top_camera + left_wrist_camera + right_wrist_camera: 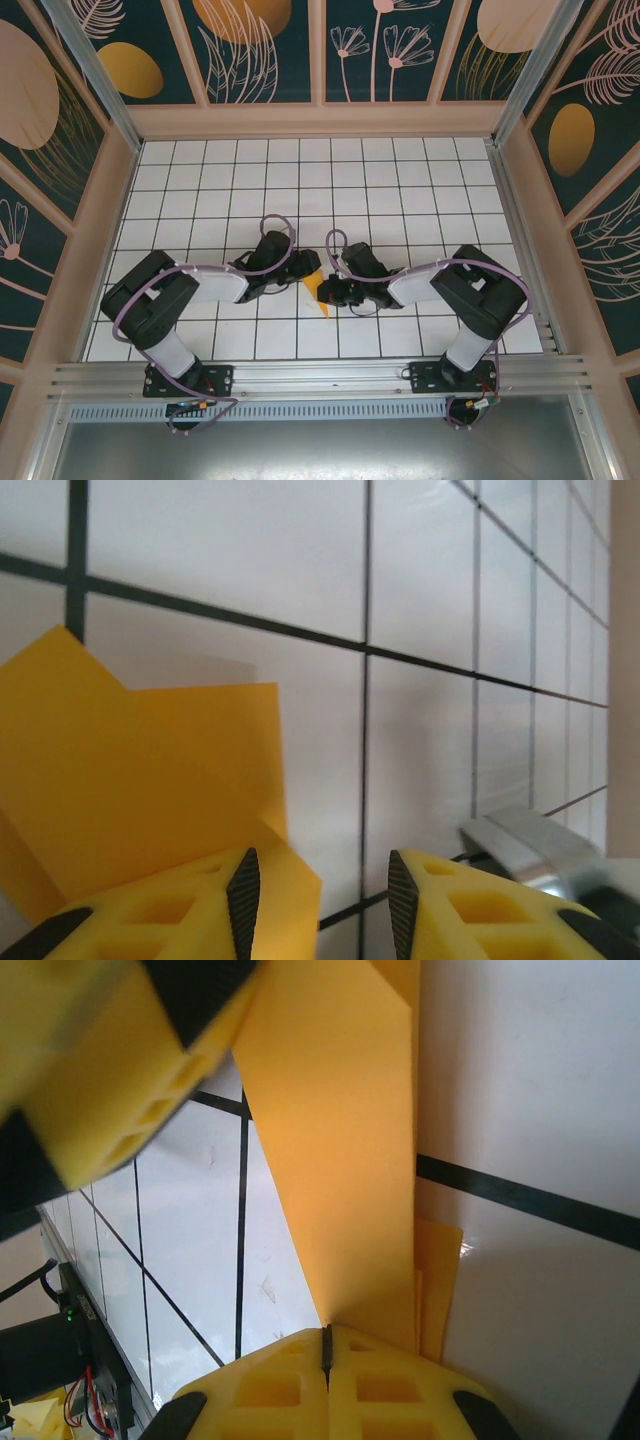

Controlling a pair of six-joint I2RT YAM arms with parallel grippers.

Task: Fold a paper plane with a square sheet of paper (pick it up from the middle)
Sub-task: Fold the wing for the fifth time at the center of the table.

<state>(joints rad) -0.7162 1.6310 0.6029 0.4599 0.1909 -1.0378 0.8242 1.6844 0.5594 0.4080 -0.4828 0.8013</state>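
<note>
Right pincer (326, 1345) is clamped tight on the thin orange-yellow sheet of paper (340, 1140), which is partly folded, with a creased strip running out from between the jaws. Left pincer (320, 880) is partway open with nothing in the gap; the paper lies past one finger, outside it. Top view: the paper sits between both pincers, near-centre of the white gridded tabletop (400, 180), pointed end toward the near edge.
</note>
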